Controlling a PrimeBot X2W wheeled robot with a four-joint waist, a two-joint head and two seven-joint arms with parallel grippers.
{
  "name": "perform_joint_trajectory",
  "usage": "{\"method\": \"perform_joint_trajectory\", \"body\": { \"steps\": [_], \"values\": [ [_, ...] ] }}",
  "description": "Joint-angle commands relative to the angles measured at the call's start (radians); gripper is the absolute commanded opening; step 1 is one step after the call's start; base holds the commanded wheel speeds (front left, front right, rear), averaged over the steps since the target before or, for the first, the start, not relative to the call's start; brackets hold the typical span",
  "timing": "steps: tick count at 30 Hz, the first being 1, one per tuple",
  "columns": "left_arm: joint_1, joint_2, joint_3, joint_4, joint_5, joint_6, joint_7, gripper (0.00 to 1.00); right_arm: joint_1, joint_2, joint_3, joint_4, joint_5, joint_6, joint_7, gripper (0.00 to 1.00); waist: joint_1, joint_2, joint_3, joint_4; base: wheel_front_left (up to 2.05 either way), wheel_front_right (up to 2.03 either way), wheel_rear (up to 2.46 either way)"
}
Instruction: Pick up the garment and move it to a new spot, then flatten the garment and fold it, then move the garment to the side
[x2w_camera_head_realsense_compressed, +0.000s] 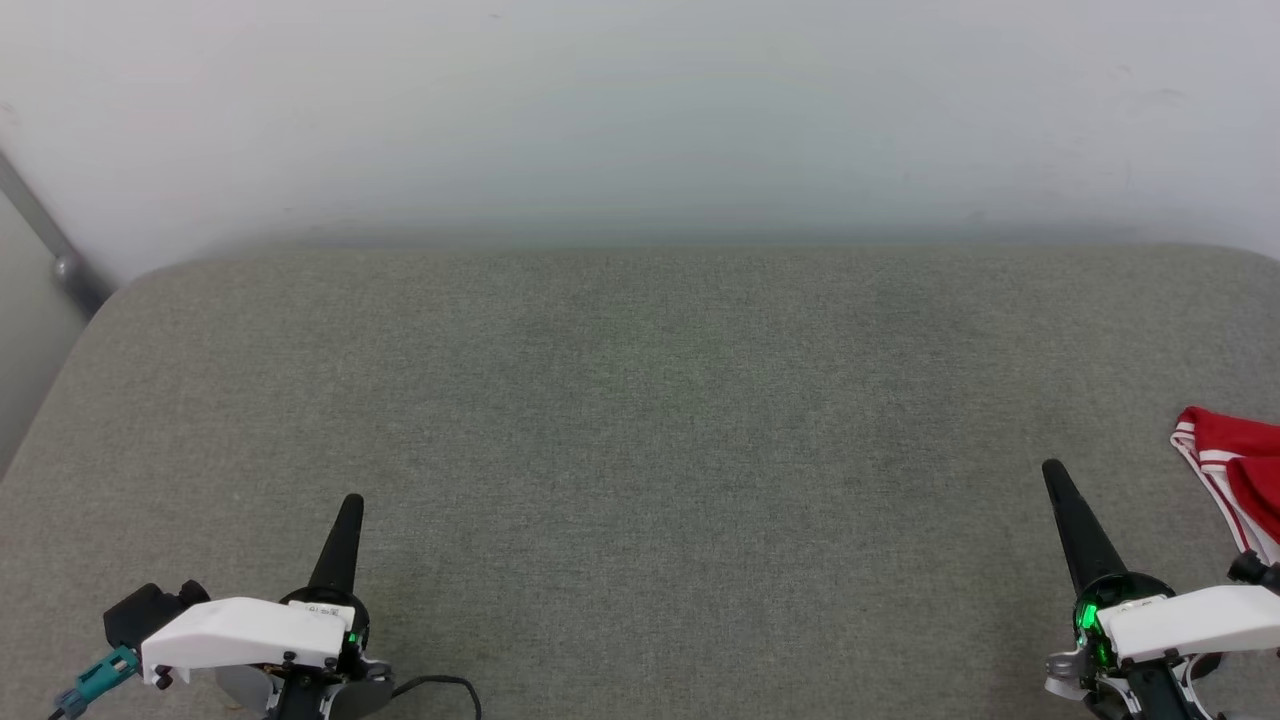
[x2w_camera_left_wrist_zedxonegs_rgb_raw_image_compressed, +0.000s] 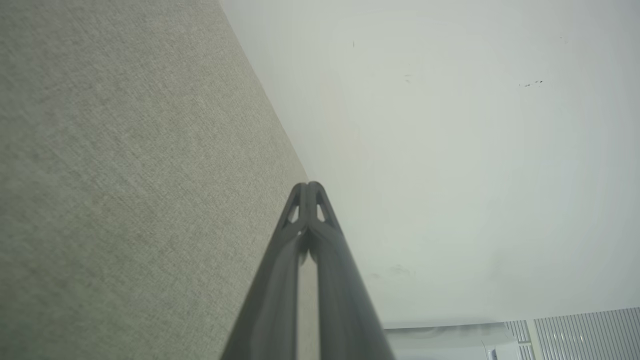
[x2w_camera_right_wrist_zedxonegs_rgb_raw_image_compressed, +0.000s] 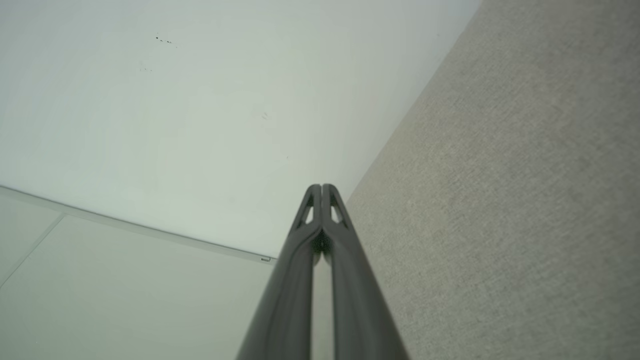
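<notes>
A corner of the red garment (x2w_camera_head_realsense_compressed: 1238, 470) with red-white striped trim lies at the right edge of the head view, mostly cut off by the frame. My right gripper (x2w_camera_head_realsense_compressed: 1053, 472) stands shut just left of it, apart from the cloth, holding nothing. At the lower left my left gripper (x2w_camera_head_realsense_compressed: 351, 503) is shut and empty, far from the garment. In the left wrist view the fingertips (x2w_camera_left_wrist_zedxonegs_rgb_raw_image_compressed: 308, 186) meet, with nothing between them. The right wrist view shows my right gripper (x2w_camera_right_wrist_zedxonegs_rgb_raw_image_compressed: 321, 188) closed the same way.
A grey fabric surface (x2w_camera_head_realsense_compressed: 640, 450) spreads across the head view, with rounded far corners. A pale wall (x2w_camera_head_realsense_compressed: 640, 110) rises behind it. A grey metal bar (x2w_camera_head_realsense_compressed: 45, 240) slants at the far left. A dark cable (x2w_camera_head_realsense_compressed: 440, 685) trails beside my left wrist.
</notes>
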Motion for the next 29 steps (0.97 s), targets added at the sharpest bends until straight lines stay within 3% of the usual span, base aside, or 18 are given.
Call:
{"method": "perform_joint_trajectory", "body": {
  "steps": [1, 29],
  "values": [
    [-0.022, -0.004, 0.01, -0.002, -0.018, -0.008, 0.007, 0.0, -0.021, -0.005, -0.003, 0.002, 0.025, 0.0, -0.001, 0.0, -0.0001, 0.0, 0.0, 0.0, 0.0, 0.0, 0.0],
    [-0.035, -0.058, 0.081, 0.019, -0.187, -0.056, 0.068, 0.0, -0.058, 0.001, -0.019, 0.073, 0.259, 0.0, 0.0, 0.0, -0.0001, 0.0, 0.0, -0.004, 0.0, 0.0, 0.0]
  ]
}}
